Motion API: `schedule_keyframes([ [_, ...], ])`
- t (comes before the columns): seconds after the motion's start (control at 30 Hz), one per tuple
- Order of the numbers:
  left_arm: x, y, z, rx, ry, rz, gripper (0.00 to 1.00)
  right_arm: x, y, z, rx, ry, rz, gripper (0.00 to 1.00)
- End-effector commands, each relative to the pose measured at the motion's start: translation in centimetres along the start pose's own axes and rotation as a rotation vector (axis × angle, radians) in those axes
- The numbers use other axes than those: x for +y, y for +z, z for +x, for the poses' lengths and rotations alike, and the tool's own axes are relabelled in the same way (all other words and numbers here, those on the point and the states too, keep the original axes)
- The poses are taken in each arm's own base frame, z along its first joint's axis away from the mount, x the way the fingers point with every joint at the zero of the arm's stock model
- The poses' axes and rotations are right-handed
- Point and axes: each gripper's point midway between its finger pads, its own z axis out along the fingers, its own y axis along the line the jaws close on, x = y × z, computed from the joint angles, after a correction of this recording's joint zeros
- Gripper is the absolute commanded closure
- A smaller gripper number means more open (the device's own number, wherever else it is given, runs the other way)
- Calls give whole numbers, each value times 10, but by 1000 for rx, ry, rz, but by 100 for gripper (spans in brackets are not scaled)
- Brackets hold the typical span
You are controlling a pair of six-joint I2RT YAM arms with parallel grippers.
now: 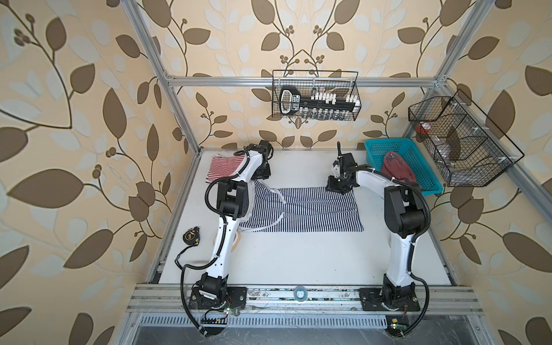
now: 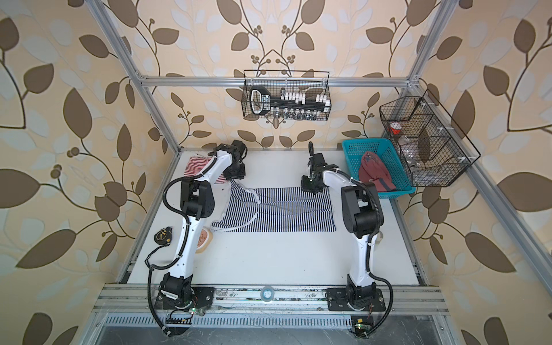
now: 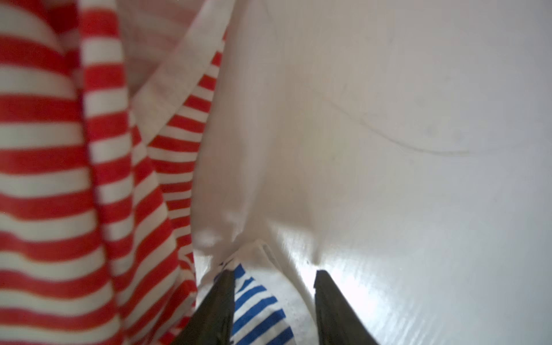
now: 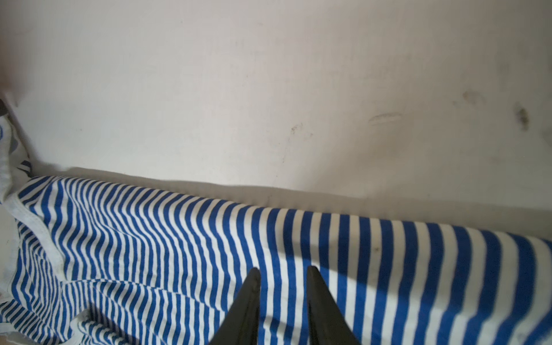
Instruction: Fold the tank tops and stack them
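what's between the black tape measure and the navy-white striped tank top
The left arm's white link and a beige tape roll beside it; a top view shows both.

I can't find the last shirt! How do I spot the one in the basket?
Find the table; at its far right corner sits a blue-green basket. The shirt lies crumpled inside. It is dusty red without stripes, unlike the red-striped shirt and the blue-striped shirt on the table.
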Motion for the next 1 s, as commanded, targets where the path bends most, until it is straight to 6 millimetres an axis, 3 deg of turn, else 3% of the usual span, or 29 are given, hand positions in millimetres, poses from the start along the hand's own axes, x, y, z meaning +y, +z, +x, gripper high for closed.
schedule_keyframes([
  [0.0, 12, 6, 16, 70, 14, -30, 67, -2, 9, 3, 33, -7, -15, 72],
  [0.13, 18, 10, 22, 86, 1, -34, 75, -9, 12, 6, 46, 9, -10, 72],
  [0.3, 29, 7, 21, 82, -41, -66, 100, -21, 11, 13, 58, 34, 5, 73],
  [0.33, 31, 5, 20, 77, -52, -72, 100, -23, 11, 15, 62, 40, 10, 76],
  [0.4, 36, 1, 17, 58, -77, -81, 100, -27, 11, 21, 79, 52, 19, 100],
  [0.7, 42, -35, 0, -112, -210, -31, 100, -47, 9, 48, 129, 99, 82, 100],
  [0.97, 46, -38, 9, -199, -305, 22, 100, -54, 8, 56, 151, 131, 97, 100],
])
